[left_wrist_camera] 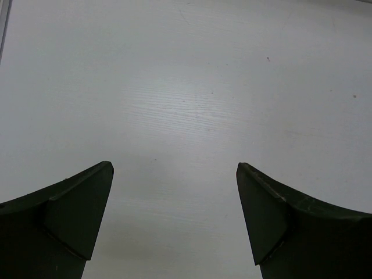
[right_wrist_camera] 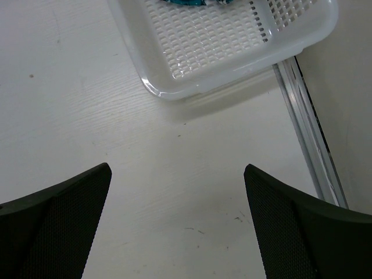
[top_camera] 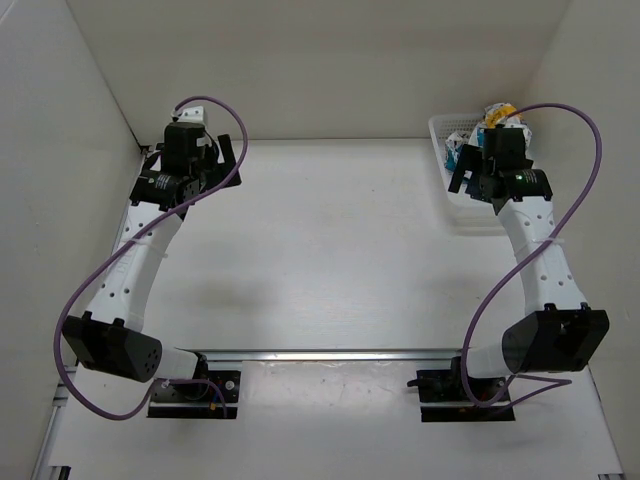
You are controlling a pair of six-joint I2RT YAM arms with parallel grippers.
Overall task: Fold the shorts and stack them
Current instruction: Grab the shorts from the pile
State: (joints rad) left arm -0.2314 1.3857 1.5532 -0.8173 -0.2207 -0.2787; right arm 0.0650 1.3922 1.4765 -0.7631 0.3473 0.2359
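Crumpled shorts (top_camera: 497, 116), white with teal and yellow print, lie in a white plastic basket (top_camera: 437, 130) at the back right. In the right wrist view only a teal sliver of the shorts (right_wrist_camera: 186, 2) shows at the top edge, inside the basket (right_wrist_camera: 221, 40). My right gripper (top_camera: 462, 172) is open and empty, hovering over the table just in front of the basket (right_wrist_camera: 177, 168). My left gripper (top_camera: 226, 160) is open and empty at the back left corner, over bare table (left_wrist_camera: 174, 168).
White walls close in the table on the left, back and right. A metal rail (right_wrist_camera: 305, 128) runs along the right edge beside the basket. Purple cables (top_camera: 215, 102) loop off both arms.
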